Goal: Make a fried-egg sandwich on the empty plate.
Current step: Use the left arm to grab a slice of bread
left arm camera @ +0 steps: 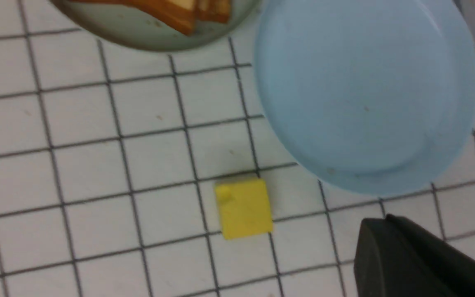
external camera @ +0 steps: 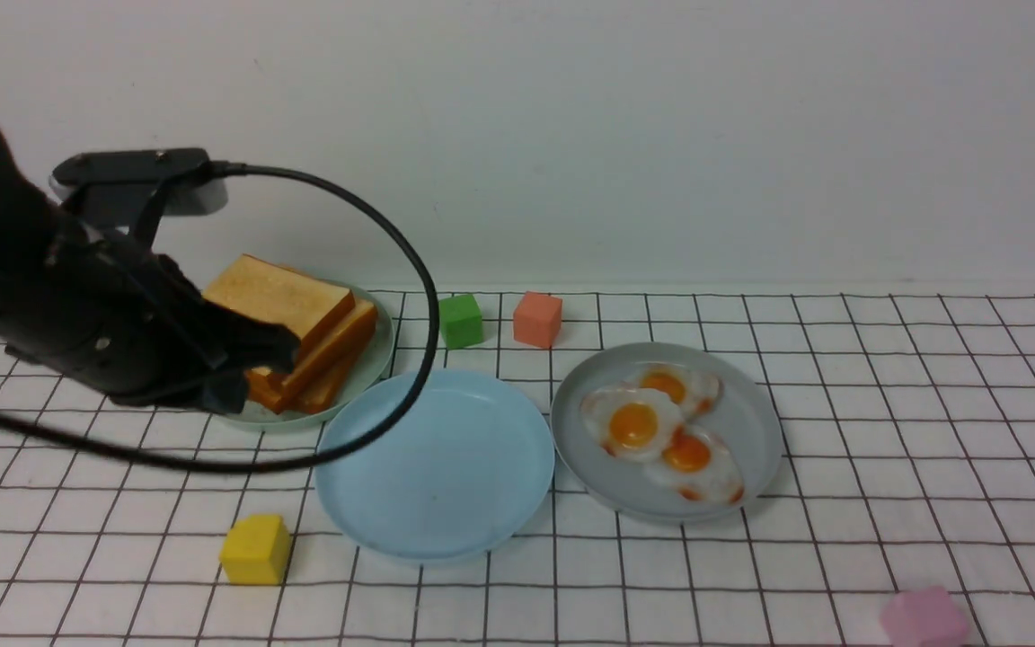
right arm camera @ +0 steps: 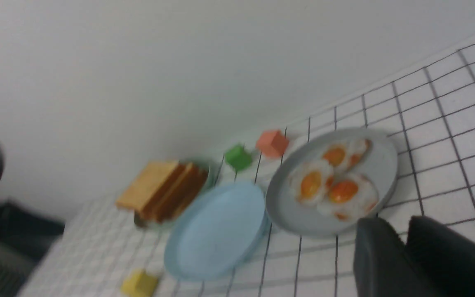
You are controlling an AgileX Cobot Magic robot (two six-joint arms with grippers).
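Nearest lie a pink block (external camera: 924,618) and a yellow block (external camera: 255,549). Just beyond, the sky-blue plate (external camera: 435,467) sits bare between a grey plate (external camera: 756,431) holding three fried eggs (external camera: 661,429) and a mint plate (external camera: 374,367) stacked with toast (external camera: 297,328). The left gripper (external camera: 248,368) is high above the table, in front of the toast; whether it grips, I cannot tell. The right gripper (right arm camera: 406,251) has its fingers nearly together, holding nothing. Farthest stand green (external camera: 461,321) and orange (external camera: 537,318) blocks.
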